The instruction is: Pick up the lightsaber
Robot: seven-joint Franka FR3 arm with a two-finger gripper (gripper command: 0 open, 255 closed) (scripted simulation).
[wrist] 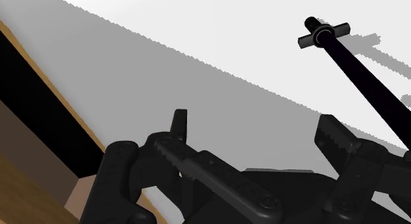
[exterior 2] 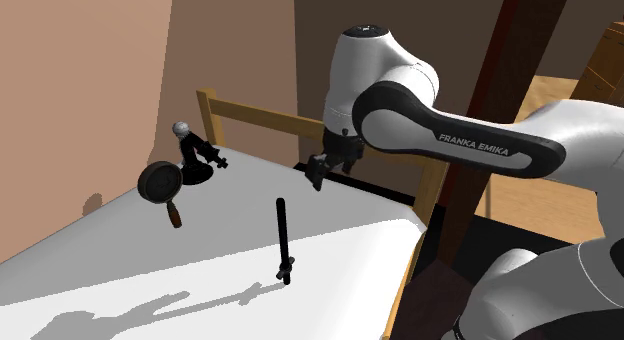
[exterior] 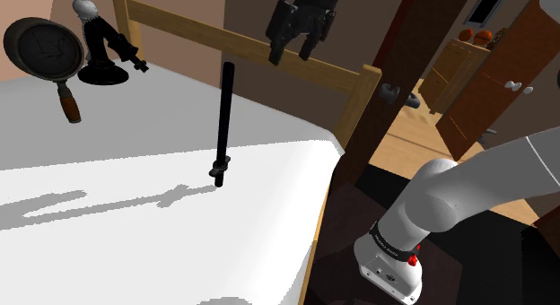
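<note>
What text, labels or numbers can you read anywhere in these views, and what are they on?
"FRANKA EMIKA": white letters on the arm's dark forearm panel, second exterior view.
Pale print on the dark band round an arm joint, shoulder view: too small to read.

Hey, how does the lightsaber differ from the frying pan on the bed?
The lightsaber is a slim all-black rod with a short crosspiece near its lower end; the frying pan is a round dark disc with a brown handle. The lightsaber stands nearly upright mid-surface; the frying pan is tipped up, handle downward, at the shoulder view's far left. The open hand holds neither.
</note>
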